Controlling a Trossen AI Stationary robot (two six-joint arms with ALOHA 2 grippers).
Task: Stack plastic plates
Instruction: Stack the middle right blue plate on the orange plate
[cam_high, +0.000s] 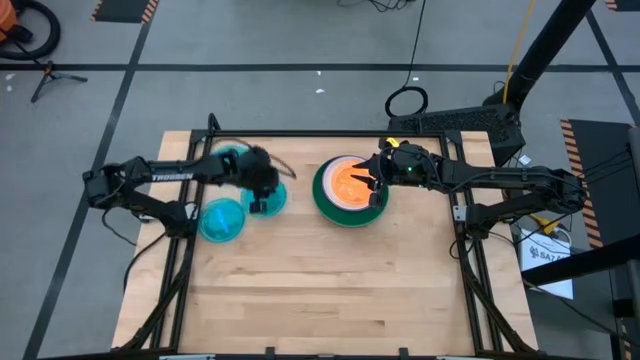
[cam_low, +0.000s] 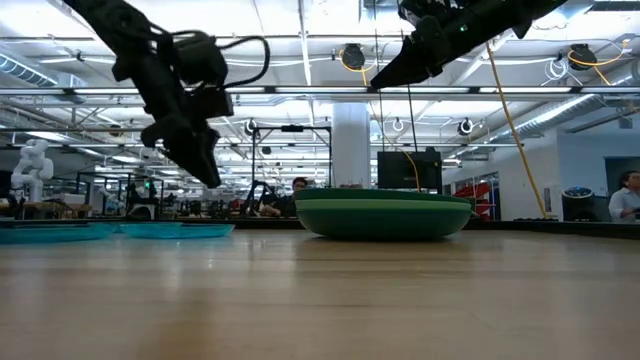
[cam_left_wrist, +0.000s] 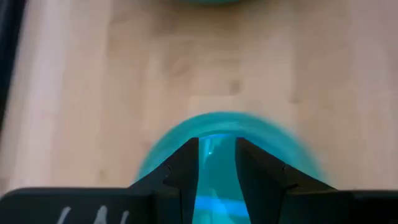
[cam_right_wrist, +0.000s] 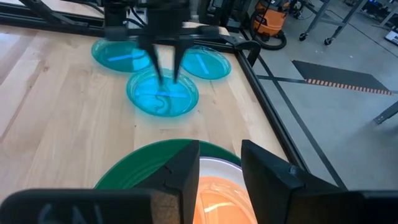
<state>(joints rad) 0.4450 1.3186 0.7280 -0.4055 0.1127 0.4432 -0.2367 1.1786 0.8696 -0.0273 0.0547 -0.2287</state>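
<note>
Three translucent blue plates lie flat on the table's left part (cam_high: 222, 220) (cam_high: 232, 160) (cam_high: 275, 205). My left gripper (cam_high: 263, 195) (cam_low: 210, 178) hangs open above the nearest-to-centre blue plate (cam_left_wrist: 217, 124) (cam_right_wrist: 163, 93), fingers pointing down and clear of it. A stack stands at the table's centre: a dark green plate (cam_high: 325, 200) (cam_low: 380, 215) at the bottom, a white rim (cam_right_wrist: 217, 163) above it, and an orange plate (cam_high: 350, 180) (cam_right_wrist: 214, 199) on top. My right gripper (cam_high: 372, 180) (cam_low: 380, 80) (cam_right_wrist: 219, 171) is open, high above the stack's right side.
A black frame rail (cam_right_wrist: 261, 106) runs along the table's far edge, behind the blue plates. Bare wood (cam_high: 330, 290) fills the near half of the table. People (cam_low: 628, 195) show in the room beyond the table.
</note>
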